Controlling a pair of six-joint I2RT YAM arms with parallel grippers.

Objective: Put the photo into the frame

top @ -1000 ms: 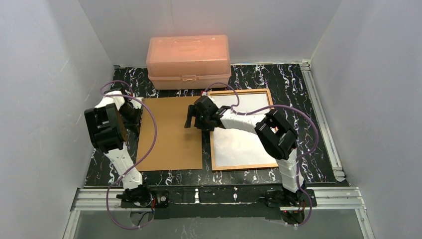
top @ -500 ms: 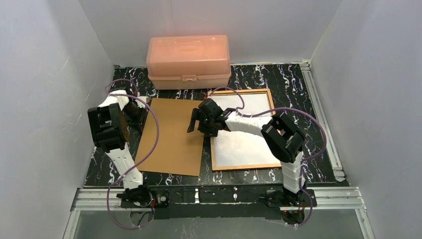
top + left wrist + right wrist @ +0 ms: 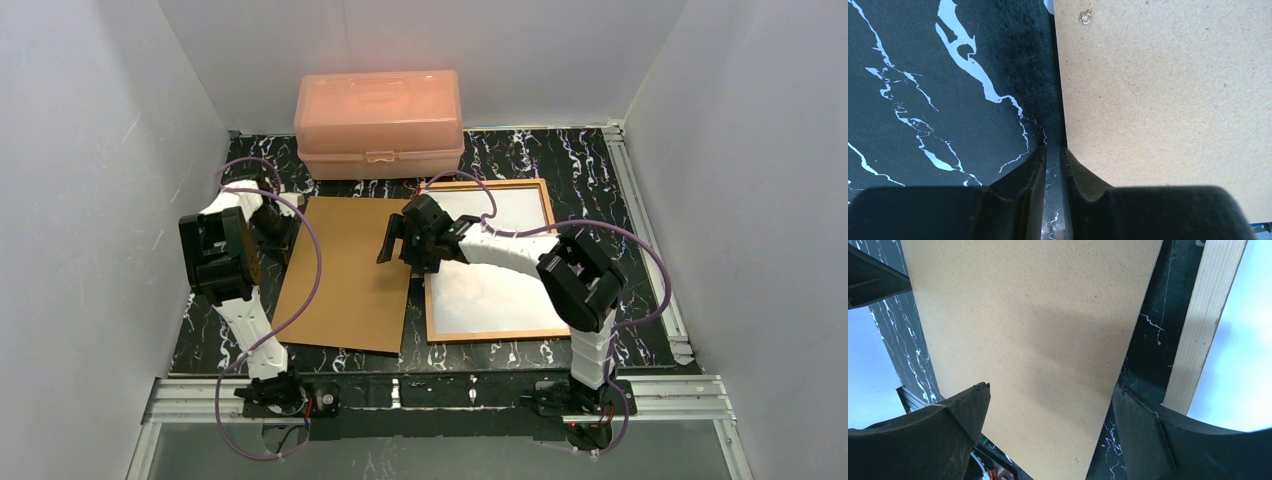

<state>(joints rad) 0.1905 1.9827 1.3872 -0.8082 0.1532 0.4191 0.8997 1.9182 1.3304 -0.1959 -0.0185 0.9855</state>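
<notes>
The frame [image 3: 500, 336], thin orange-brown wood, lies flat at the right. Its wooden edge [image 3: 1205, 315] also shows in the right wrist view. A plain white surface [image 3: 490, 295] fills it, apparently the photo's white back; no print shows. The brown backing board [image 3: 345, 270] lies left of the frame, slightly skewed. My left gripper [image 3: 285, 227] sits low at the board's left edge [image 3: 1062, 100]. Its fingers [image 3: 1054, 149] are shut to a slit with only table between them. My right gripper [image 3: 398, 252] hovers open over the board's right edge [image 3: 1050, 386], holding nothing.
A pink translucent plastic box [image 3: 380, 120] stands shut at the back, just beyond the board and the frame. White walls close in on the left, back and right. A metal rail [image 3: 650, 250] runs along the table's right side.
The board's far end has swung to the right, so it now lies skewed. My left gripper followed its left edge. The right arm shifted a little to the right.
</notes>
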